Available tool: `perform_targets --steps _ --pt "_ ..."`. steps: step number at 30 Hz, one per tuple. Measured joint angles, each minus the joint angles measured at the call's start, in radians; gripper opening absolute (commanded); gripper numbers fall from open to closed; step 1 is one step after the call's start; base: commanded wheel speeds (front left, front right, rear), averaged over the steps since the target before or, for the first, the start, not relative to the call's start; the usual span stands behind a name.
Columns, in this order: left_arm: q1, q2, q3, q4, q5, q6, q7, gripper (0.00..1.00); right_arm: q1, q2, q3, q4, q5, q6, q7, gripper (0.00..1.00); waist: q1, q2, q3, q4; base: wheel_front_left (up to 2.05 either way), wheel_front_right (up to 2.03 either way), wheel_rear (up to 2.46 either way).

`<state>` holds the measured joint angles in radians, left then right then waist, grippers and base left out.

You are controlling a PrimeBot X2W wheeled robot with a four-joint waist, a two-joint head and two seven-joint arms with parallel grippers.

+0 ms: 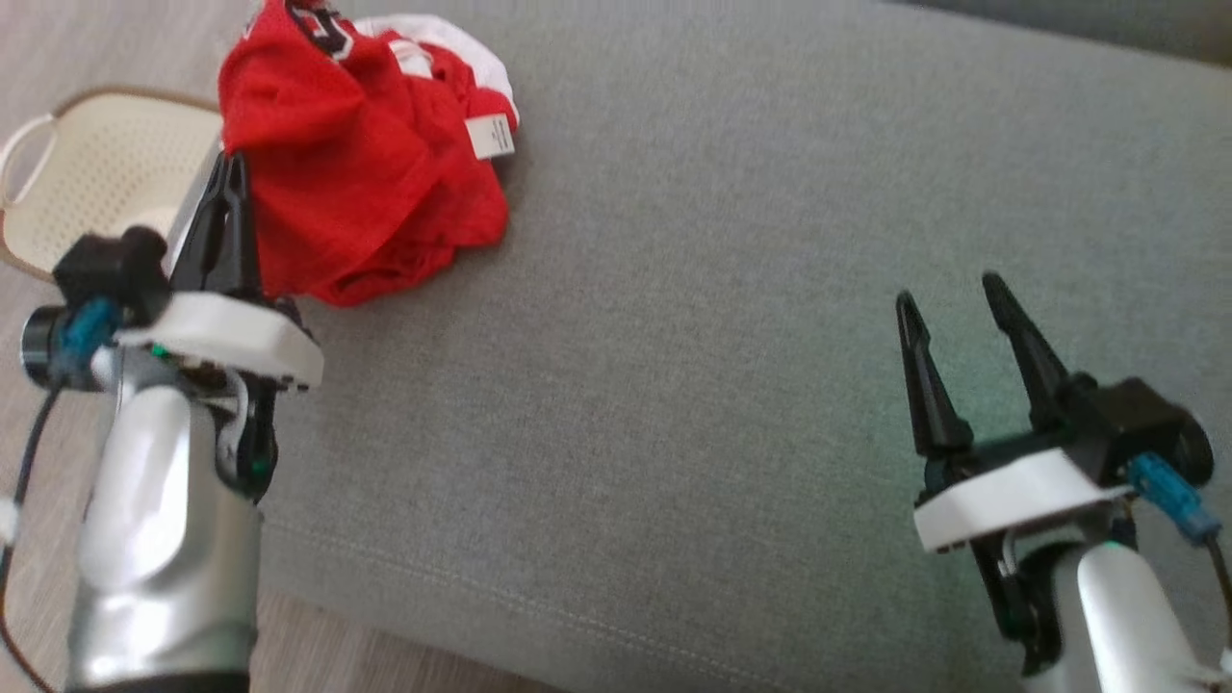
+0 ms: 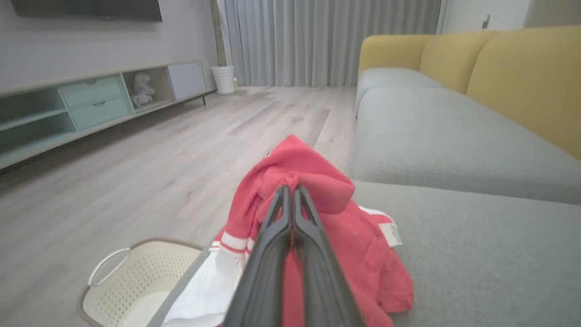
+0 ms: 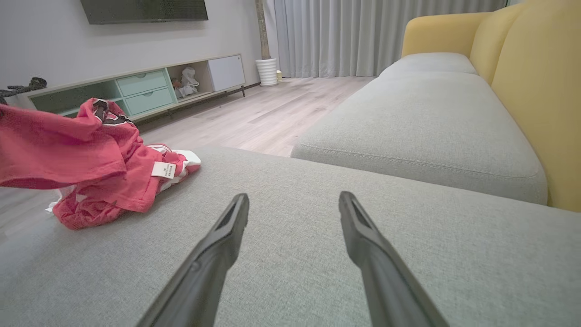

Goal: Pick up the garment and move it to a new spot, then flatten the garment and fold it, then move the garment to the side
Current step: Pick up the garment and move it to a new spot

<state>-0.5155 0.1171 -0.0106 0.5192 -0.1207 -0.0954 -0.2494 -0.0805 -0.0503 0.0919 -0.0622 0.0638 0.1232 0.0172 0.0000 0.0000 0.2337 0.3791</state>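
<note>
The red-and-white garment (image 1: 366, 164) lies bunched at the left edge of the grey sofa cushion (image 1: 722, 337), its white tag (image 1: 491, 135) turned up. The left end effector (image 1: 229, 168) is clenched on a fold of it. The left wrist view shows red cloth pinched into a peak at the fingertips (image 2: 281, 202) (the head view gives just dark fingers against fabric). A cream basket (image 1: 96, 173) sits on the floor beside the sofa. The right end effector (image 1: 948, 289) hangs released over the cushion, well apart.
</note>
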Motion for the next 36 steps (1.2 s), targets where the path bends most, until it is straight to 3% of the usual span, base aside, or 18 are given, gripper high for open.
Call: perform_targets --steps 8,17,25,36 --pt "0.202 -0.021 -0.011 -0.342 0.032 0.007 0.000 0.00 0.066 0.001 -0.012 0.012 0.044 0.000 -0.022 1.00 0.0000 0.0000 -0.100 -0.007 0.00 0.00 0.00" --pt "0.351 -0.040 -0.121 -0.549 0.028 -0.001 0.002 0.00 0.097 0.003 -0.015 0.002 0.063 0.000 -0.032 1.00 -0.0001 0.0000 -0.156 -0.071 0.00 0.00 0.00" --pt "0.321 -0.057 -0.297 -0.574 0.003 -0.017 0.038 0.00 0.094 0.003 -0.014 -0.024 0.069 0.000 -0.032 1.00 0.0000 0.0000 -0.141 -0.180 0.00 0.00 0.00" --pt "0.100 -0.061 -0.536 -0.485 -0.023 -0.029 0.055 0.00 0.052 0.003 0.003 -0.045 0.087 0.000 -0.054 1.00 0.0000 0.0000 -0.058 -0.397 0.00 0.00 0.00"
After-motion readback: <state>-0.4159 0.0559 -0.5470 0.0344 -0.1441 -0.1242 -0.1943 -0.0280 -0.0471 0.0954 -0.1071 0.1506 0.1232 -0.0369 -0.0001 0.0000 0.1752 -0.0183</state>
